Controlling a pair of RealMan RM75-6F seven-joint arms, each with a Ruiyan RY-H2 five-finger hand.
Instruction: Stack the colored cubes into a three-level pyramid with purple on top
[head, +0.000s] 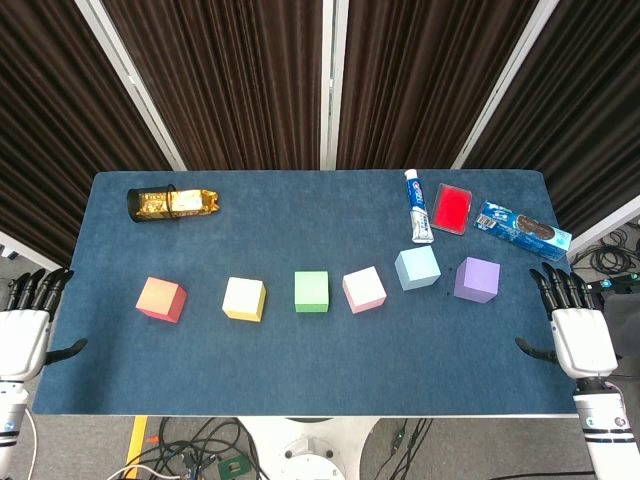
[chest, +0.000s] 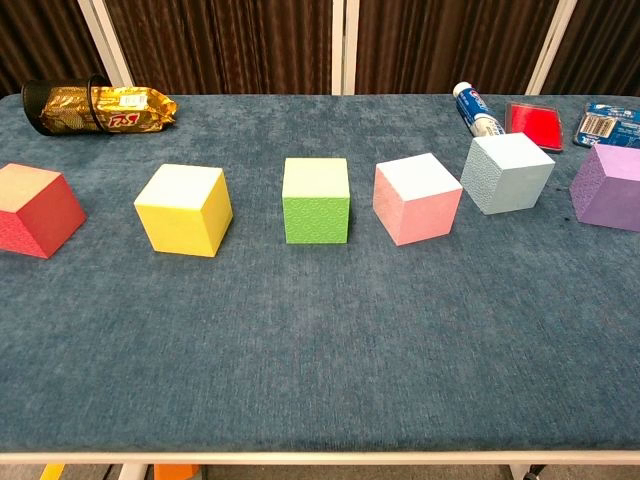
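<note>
Several cubes lie in a loose row across the blue table: red (head: 161, 299) (chest: 33, 209), yellow (head: 244, 299) (chest: 184, 209), green (head: 312, 292) (chest: 316, 200), pink (head: 364, 290) (chest: 416, 198), light blue (head: 417, 268) (chest: 507, 173) and purple (head: 477, 279) (chest: 609, 186). None touches another. My left hand (head: 27, 320) hangs open off the table's left edge, fingers extended. My right hand (head: 575, 322) hovers open at the right edge, well right of the purple cube. Neither hand shows in the chest view.
At the back left lies a gold snack pack in a black holder (head: 172, 202) (chest: 92, 107). At the back right sit a toothpaste tube (head: 417, 205) (chest: 476, 109), a red box (head: 451, 208) (chest: 538, 122) and a blue cookie pack (head: 522, 229) (chest: 610, 122).
</note>
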